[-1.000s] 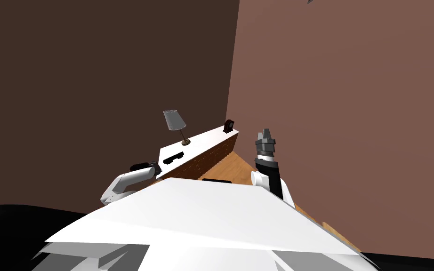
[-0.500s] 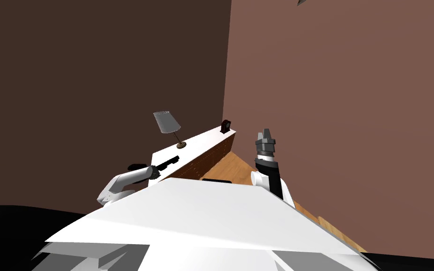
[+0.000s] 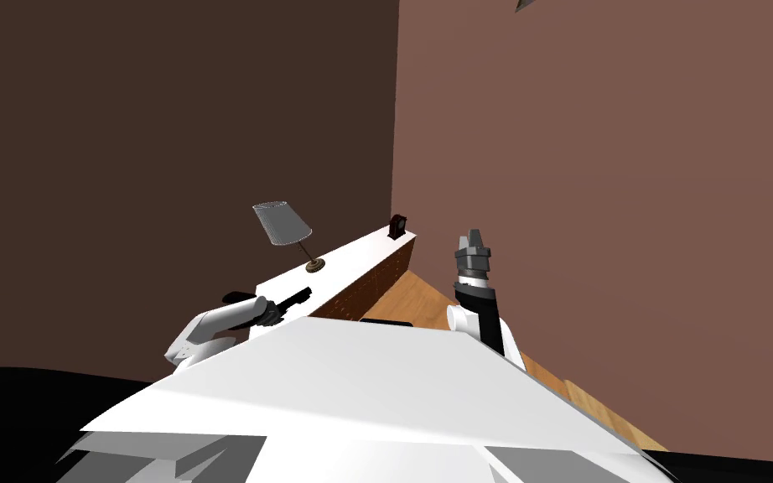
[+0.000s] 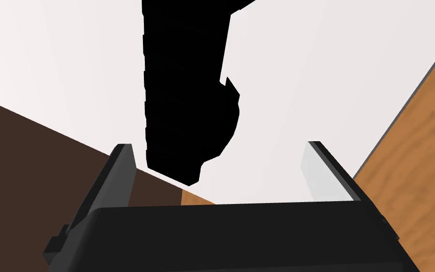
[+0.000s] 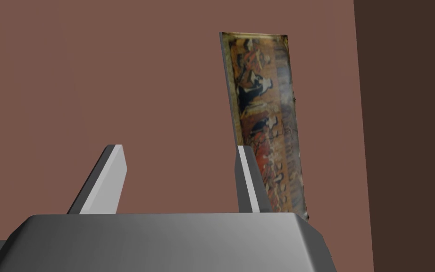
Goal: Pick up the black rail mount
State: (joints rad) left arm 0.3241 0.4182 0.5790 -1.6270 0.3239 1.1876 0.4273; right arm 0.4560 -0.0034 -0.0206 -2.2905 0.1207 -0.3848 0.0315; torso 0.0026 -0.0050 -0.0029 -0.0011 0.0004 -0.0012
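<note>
Head view takes in two plain walls meeting at a far corner: a dark brown wall (image 3: 167, 126) on the left and a reddish-brown wall (image 3: 611, 168) on the right. Along the dark wall a long sideboard (image 3: 355, 254) with a flat white top and a brown wooden front runs from the near left to that corner. Its front is shut, so whatever it holds is hidden. An orange-brown wooden floor (image 3: 414, 303) lies to its right, and a black area (image 3: 24, 402) shows at the near left.

The left arm, white with a dark wrist, reaches to the near end of the sideboard. Left wrist view shows the left gripper (image 4: 219, 145) with its jaws spread wide, holding nothing. The right gripper (image 3: 470, 238) stands raised to the right of the sideboard, over the floor, its jaws apart and empty.

A table lamp (image 3: 280, 224) with a grey cone shade, a thin stem and a small round dark base stands on the white top, on the far side of the task's thing. The long, flat black rail mount (image 4: 183, 94) lies on the white top at its near end, stretching away from the left gripper. Its near tip reaches the top's edge and comes in between the two fingers, just beside one and well apart from the other, touching neither. At the far end, near the corner, sits a small dark arched object (image 3: 397, 225), too small to name.
</note>
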